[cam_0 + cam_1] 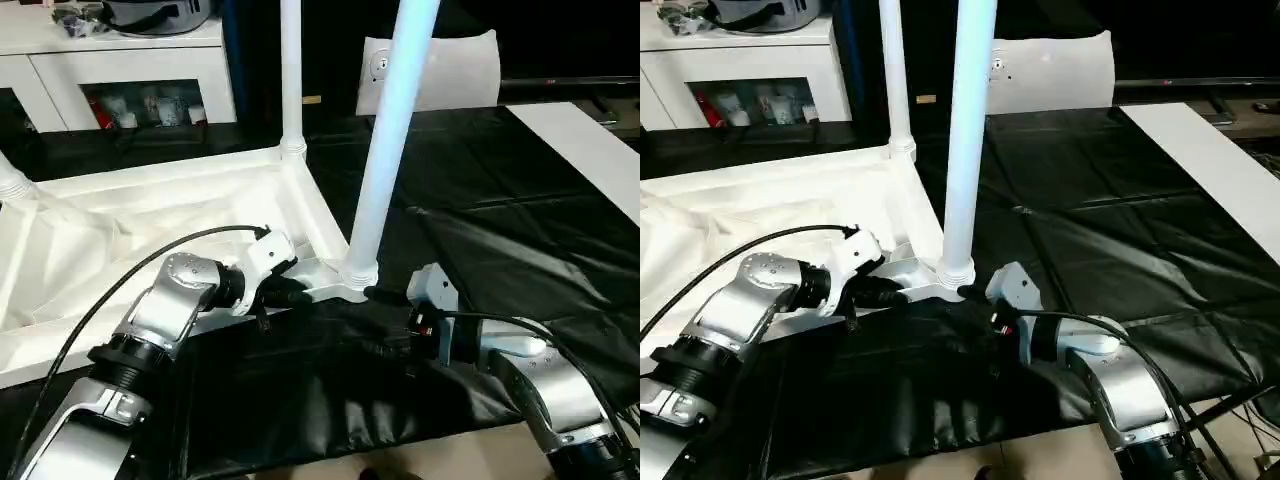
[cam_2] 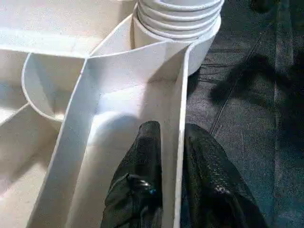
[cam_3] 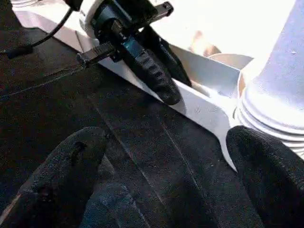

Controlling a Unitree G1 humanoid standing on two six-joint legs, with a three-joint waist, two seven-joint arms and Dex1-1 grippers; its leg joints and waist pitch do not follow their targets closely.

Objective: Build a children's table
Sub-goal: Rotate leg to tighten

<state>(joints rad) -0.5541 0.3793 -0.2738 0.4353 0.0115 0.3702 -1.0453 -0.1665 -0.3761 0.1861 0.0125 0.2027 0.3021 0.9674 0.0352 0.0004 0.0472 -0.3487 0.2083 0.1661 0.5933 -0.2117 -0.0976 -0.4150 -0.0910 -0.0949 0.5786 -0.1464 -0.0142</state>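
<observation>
Table top lies inverted on black work surface; left gripper narrowly straddles its rim, right gripper wide, empty beside near leg, which may tip if bumped.

The white table is being shown lying upside down on the black-covered tabletop, with at least three legs standing upright in its corner sockets. The left claw is being held at the table's near rim, just beside the nearer leg. The right claw is being kept close to that leg's base.
</observation>
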